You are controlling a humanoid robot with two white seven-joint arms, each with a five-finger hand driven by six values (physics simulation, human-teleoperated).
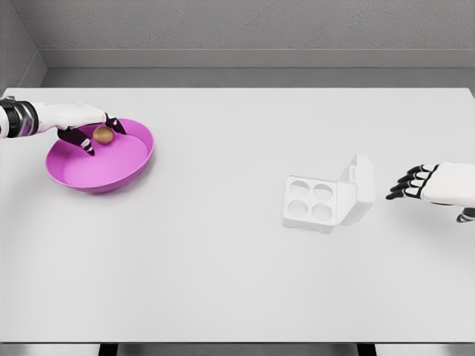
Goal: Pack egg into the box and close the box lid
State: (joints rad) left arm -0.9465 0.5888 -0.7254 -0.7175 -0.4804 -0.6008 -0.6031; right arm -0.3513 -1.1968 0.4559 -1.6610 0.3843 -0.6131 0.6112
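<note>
White arms, white hands (434, 184) — black-tipped, banded fingers

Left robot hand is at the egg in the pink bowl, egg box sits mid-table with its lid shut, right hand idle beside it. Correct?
Not quite: the lid is open. The head view shows the egg box with its lid tipped back and four empty cups exposed. The rest holds: the left robot hand is at the egg in the pink bowl, and the right robot hand rests beside the box.

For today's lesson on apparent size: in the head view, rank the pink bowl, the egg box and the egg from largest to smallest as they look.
1. Pink bowl, widest of the three.
2. Egg box with its lid open, clearly narrower than the bowl.
3. Egg, by far the smallest, lying in the bowl between the left hand's fingers.
</note>
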